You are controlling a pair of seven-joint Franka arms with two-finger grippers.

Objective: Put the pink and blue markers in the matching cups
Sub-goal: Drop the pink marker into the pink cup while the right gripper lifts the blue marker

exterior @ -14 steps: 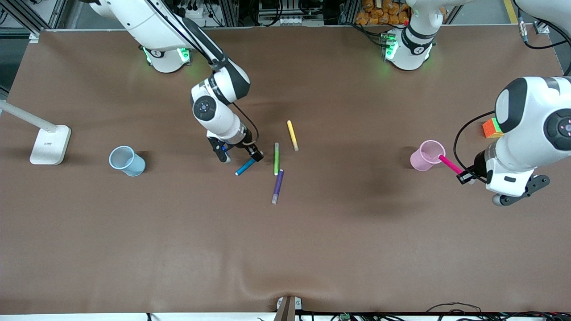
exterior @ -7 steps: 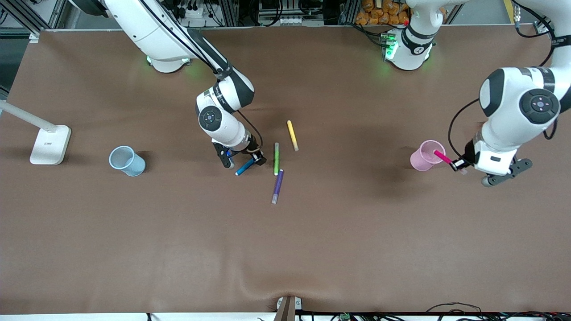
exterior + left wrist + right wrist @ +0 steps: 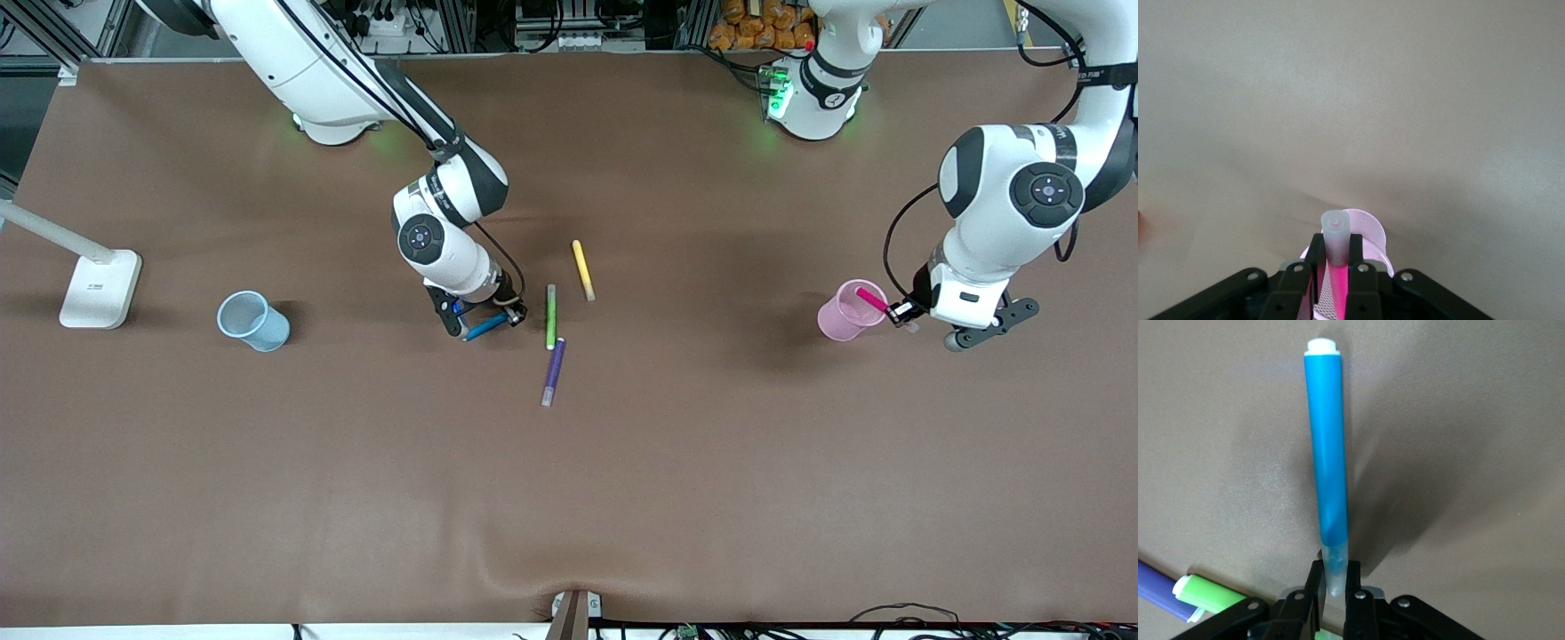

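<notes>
Five pens are seen, three of them loose on the brown worktop (image 3: pixel 622 489). Nearest the front camera the purple pen (image 3: pixel 554 371) is found lying flat. Just at its 12 o'clock the green pen (image 3: pixel 550 316) is laid, their ends close together. The yellow pen (image 3: pixel 582 269) is placed farther off, at about 1 o'clock from the green one.

The blue marker (image 3: pixel 485 328) is clamped at its pale cap end by the right hand (image 3: pixel 484 318), fingers narrowed onto it, beside the green pen toward the right arm's end. Whether the marker is touching the worktop cannot be told. In the right wrist view the blue marker (image 3: pixel 1327 467) is shown projecting from the right hand (image 3: pixel 1333 587).

The pale blue cup (image 3: pixel 252 320) is stood upright well apart, at 9 o'clock from the blue marker, near a white lamp base (image 3: pixel 100 288).

The pink marker (image 3: pixel 870 299) is gripped by the left hand (image 3: pixel 900 312), tilted, its tip over the rim of the pink cup (image 3: pixel 848 311). The pinch is confirmed in the left wrist view (image 3: pixel 1335 263).
</notes>
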